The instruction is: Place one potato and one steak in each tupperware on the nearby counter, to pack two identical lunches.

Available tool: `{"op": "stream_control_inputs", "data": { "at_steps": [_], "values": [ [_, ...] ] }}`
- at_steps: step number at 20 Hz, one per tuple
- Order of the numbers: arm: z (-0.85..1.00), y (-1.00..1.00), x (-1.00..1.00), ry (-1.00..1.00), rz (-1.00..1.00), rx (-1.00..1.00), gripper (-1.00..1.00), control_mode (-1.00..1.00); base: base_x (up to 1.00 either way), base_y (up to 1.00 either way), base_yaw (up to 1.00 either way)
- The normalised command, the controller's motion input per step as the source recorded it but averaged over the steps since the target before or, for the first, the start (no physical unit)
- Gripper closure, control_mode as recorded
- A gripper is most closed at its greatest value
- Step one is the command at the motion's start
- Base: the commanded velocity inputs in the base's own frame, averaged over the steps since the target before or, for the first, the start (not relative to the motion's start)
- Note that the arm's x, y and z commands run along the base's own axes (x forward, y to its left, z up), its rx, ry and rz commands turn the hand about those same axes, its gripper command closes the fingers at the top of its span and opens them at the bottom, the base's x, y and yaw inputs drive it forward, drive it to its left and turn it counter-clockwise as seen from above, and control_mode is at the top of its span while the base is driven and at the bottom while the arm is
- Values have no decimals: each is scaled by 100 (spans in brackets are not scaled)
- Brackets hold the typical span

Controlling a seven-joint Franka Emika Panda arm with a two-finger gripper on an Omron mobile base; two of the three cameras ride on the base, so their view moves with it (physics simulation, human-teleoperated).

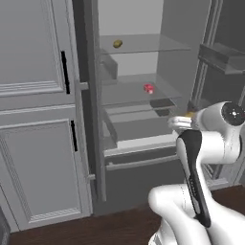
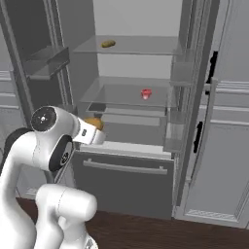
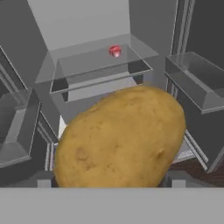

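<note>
The white arm (image 2: 48, 146) reached forward at mid height, elbow bent, and its claw (image 3: 113, 186) gripped a potato (image 3: 120, 138) between wide-set jaws.

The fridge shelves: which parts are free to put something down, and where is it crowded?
The upper shelf is bare right of the olive-yellow potato. The middle shelf is bare left of the red steak. It is crowded low at the front, where the gripper holds the golden potato before the drawer.

Golden-orange speckled potato (image 3: 120, 138), bright red steak (image 3: 114, 51), olive-yellow potato (image 2: 108, 44).
</note>
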Motion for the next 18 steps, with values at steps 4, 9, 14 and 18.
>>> {"op": "stream_control_inputs", "data": {
  "at_steps": [4, 9, 14, 18],
  "values": [
    [0, 0, 0, 0, 0, 0, 100, 100, -100, 97, 22],
    [0, 0, 0, 0, 0, 0, 100, 100, -89, 100, 29],
    [0, 0, 0, 0, 0, 0, 100, 100, -3, 98, 34],
    [0, 0, 0, 0, 0, 0, 100, 100, 80, 45, 33]
  ]
}}
